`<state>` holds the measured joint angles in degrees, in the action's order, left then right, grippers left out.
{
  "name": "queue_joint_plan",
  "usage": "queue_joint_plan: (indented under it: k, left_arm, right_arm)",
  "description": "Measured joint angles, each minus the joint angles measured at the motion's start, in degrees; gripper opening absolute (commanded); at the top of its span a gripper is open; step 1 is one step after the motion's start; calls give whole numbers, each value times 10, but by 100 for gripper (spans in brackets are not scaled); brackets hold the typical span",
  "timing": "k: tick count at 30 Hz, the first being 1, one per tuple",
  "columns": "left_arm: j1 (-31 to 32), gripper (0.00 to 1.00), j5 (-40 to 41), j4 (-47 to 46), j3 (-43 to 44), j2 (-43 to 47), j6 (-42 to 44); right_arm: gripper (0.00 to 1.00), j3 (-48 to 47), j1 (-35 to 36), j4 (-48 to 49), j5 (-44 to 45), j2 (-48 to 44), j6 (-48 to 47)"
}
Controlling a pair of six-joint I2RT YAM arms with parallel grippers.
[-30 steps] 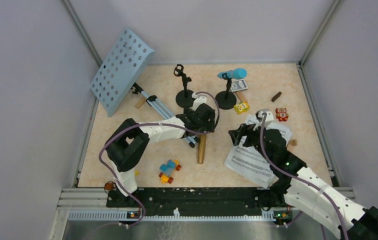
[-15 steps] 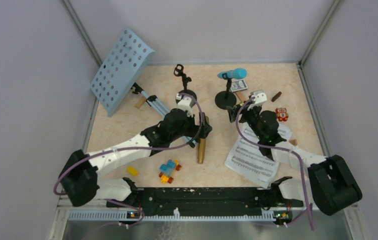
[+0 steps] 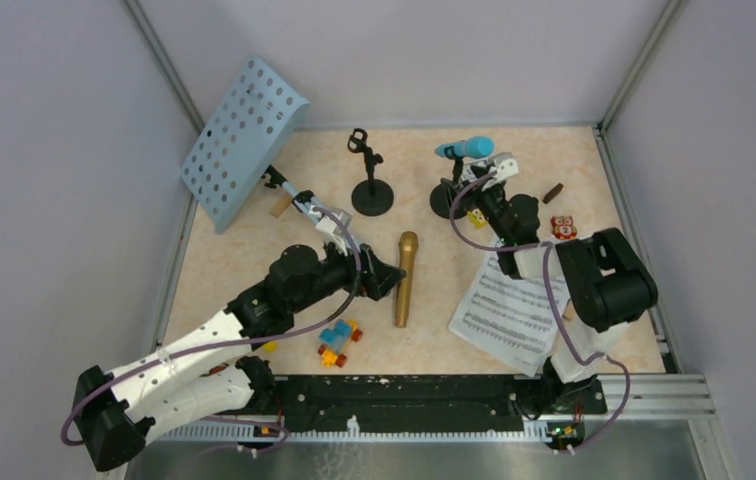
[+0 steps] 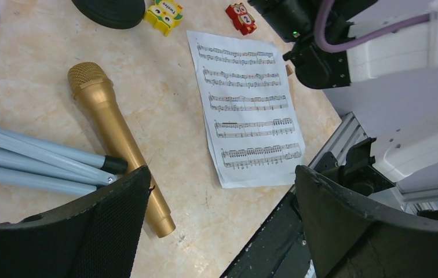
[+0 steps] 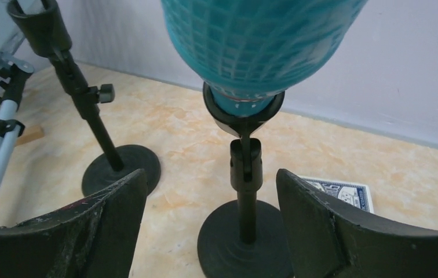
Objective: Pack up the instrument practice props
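Nothing is packed: left fingers (image 4: 89,237) apart, gold mic (image 4: 112,133) beside one; right fingers (image 5: 344,231) apart, facing the holder (image 5: 245,174) carrying the blue mic (image 5: 257,40).

Gold mic (image 3: 406,277) flat by sheets (image 3: 502,318) — blue mic (image 3: 466,148) in holder (image 5: 244,231), rack (image 3: 242,140) lying back-left.
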<state>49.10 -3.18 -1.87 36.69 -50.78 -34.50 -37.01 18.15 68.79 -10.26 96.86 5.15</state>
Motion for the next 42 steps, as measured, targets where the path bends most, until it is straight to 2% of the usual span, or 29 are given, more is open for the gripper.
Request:
queue_joint_plan:
  k: [9,14,21,23,28,35,42]
  left_arm:
    - [0,95,14,13,-14,41,0]
    - [0,95,19,25,-14,42,0]
    - [0,96,37,32,-17,50,1]
    - [0,96,42,37,-17,52,1]
    - [0,96,53,42,-24,61,1]
    - [0,96,58,57,-32,73,2]
    - [0,98,71,66,-32,90,28]
  right_arm:
    - [65,-50,-11,66,-2,123,-4]
    - [50,-78,-11,91,-17,168,0]
    - [32,-130,-12,92,-33,182,5]
    - [25,-140,-12,90,-40,182,4]
    - [0,-151,-12,74,-55,182,-6]
    - [0,-152,-14,57,-77,173,-10]
    - [0,-150,-14,-30,-113,83,8]
